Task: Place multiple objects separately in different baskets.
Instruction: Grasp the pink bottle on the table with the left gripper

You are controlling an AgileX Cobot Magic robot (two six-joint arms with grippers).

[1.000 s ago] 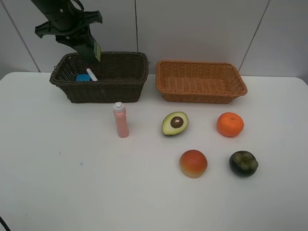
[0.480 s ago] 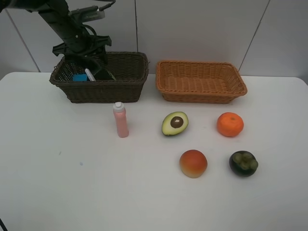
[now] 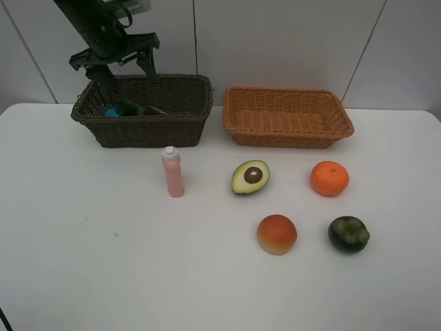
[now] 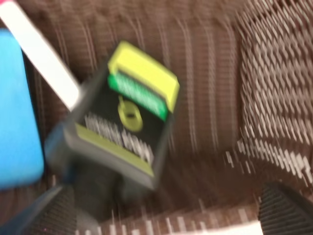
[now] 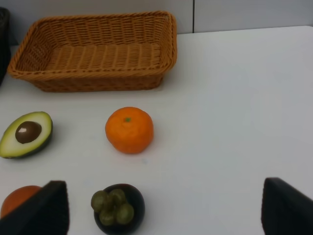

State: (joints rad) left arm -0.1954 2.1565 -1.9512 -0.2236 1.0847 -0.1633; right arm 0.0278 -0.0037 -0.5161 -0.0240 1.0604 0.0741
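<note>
The dark green pump bottle (image 3: 142, 108) lies in the dark brown basket (image 3: 148, 131), next to the blue eraser (image 3: 110, 112). In the left wrist view the bottle (image 4: 124, 129) lies beside the eraser (image 4: 17, 115) and the white marker (image 4: 41, 58). My left gripper (image 3: 124, 70) hangs open and empty just above this basket. The small pink bottle (image 3: 173, 172) stands on the table. The avocado half (image 3: 250, 176), orange (image 3: 329, 178), peach (image 3: 277, 234) and mangosteen (image 3: 349, 234) lie in front of the tan basket (image 3: 289, 138). My right gripper (image 5: 164, 215) is open, high above the table.
The tan basket (image 5: 98, 81) holds nothing. The right wrist view also shows the orange (image 5: 129, 129), avocado (image 5: 27, 134) and peach (image 5: 17, 200). The white table (image 3: 83, 262) has bare room at front left. A white wall stands behind the baskets.
My left gripper lowered the green bottle into the dark basket, let it go, and has risen open above the basket. The bottle now lies inside.
</note>
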